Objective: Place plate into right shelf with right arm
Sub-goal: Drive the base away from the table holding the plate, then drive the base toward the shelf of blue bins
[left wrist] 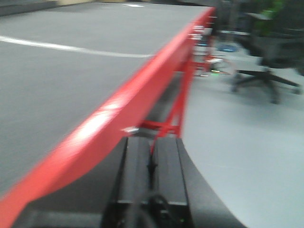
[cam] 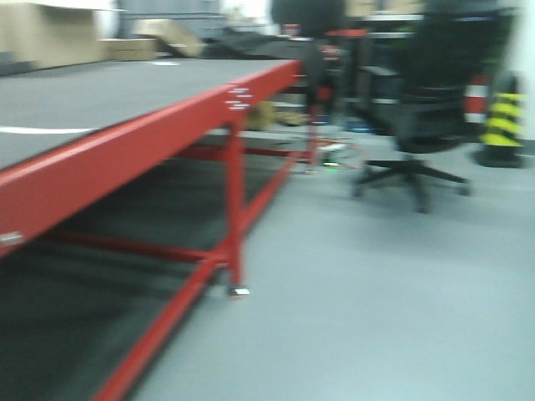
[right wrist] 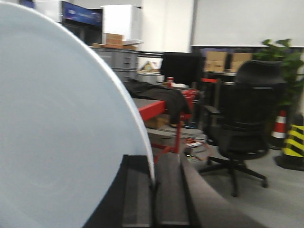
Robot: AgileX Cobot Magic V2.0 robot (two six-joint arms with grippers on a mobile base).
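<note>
The pale blue-white plate (right wrist: 57, 133) fills the left half of the right wrist view, held on edge. My right gripper (right wrist: 153, 178) is shut on its rim, one black finger on each side. In the left wrist view my left gripper (left wrist: 152, 156) is shut with nothing between its black fingers, beside the red edge of the grey-topped table (left wrist: 109, 118). The right shelf is out of view. Neither gripper shows in the front view.
The red-framed table (cam: 142, 142) runs along the left with its legs on the grey floor. A black office chair (cam: 435, 100) stands ahead to the right, with a yellow-black striped post (cam: 504, 121) and a red-white cone (cam: 476, 98) behind it. Boxes and a plant (right wrist: 285, 61) lie farther back.
</note>
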